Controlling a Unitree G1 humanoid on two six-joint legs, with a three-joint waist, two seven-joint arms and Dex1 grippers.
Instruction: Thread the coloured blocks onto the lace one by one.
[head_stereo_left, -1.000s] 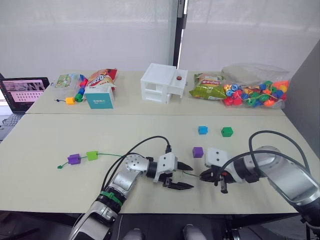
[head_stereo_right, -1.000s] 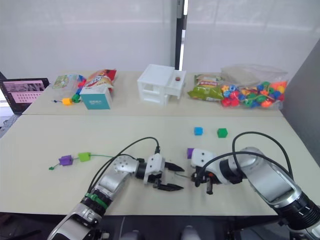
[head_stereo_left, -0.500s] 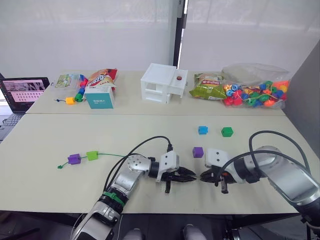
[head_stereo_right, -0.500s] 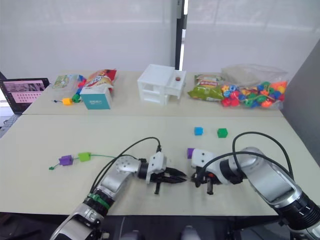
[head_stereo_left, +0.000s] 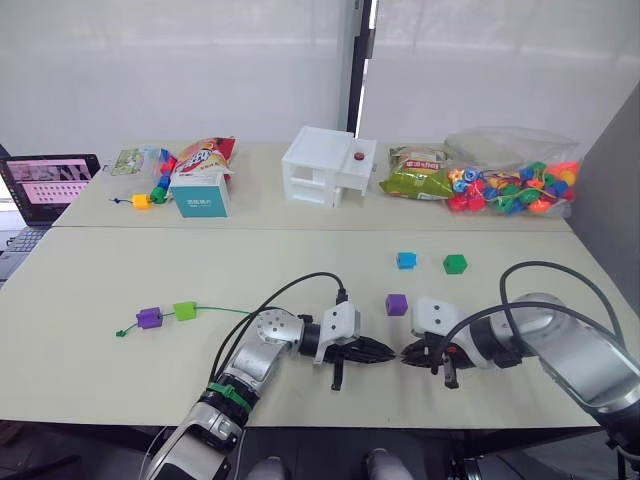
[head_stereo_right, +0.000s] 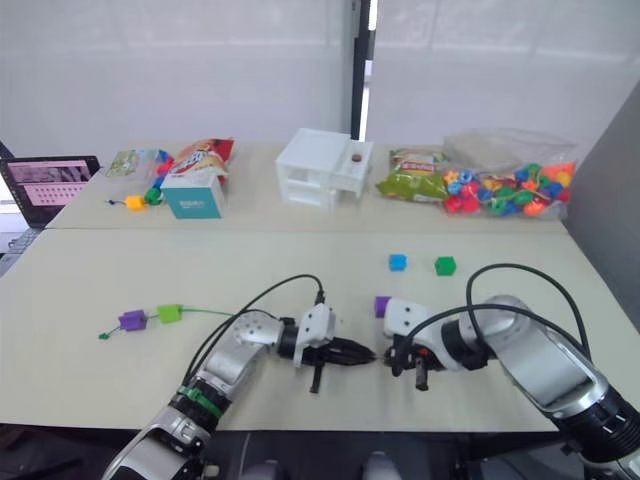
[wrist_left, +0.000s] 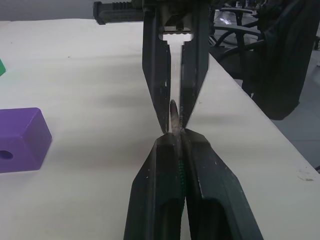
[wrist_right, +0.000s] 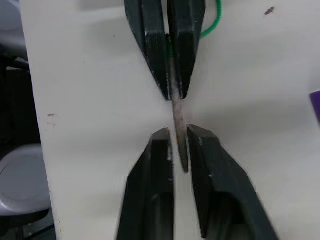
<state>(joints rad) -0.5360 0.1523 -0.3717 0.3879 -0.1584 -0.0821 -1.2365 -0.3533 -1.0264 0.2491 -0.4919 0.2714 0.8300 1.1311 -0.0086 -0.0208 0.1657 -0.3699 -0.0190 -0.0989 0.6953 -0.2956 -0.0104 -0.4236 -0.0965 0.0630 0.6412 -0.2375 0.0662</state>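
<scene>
Head camera, left eye: on the pale table (head_stereo_left: 90, 290), the left end effector (head_stereo_left: 388, 351) and the right end effector (head_stereo_left: 408, 353) meet tip to tip near the front edge, just in front of a loose purple block (head_stereo_left: 396, 304). The left end effector is closed on the lace (head_stereo_left: 215, 310), whose green cord runs away from it across the table to a light green block (head_stereo_left: 184, 311) and a second purple block (head_stereo_left: 149, 318), both already strung and close to each other, with the knotted end just beyond them. A blue block (head_stereo_left: 405, 260) and a dark green block (head_stereo_left: 454, 264) lie side by side behind the loose purple block, well apart from both end effectors. A white box (head_stereo_left: 327, 165), snack packets and a clear bag of mixed beads (head_stereo_left: 510, 185) stand along the far side of the table. Left wrist camera: the left end effector (wrist_left: 175, 136) is clamped on the green cord with the dark tip projecting from between its fingers toward the right end effector's fingers (wrist_left: 156, 75); the loose purple block (wrist_left: 20, 140) sits beside them. Right wrist camera: the right end effector (wrist_right: 179, 134) has its fingers slightly parted, the dark tip lying in the gap between them, and the left end effector's fingers (wrist_right: 150, 40) face it, closed on the lace.
</scene>
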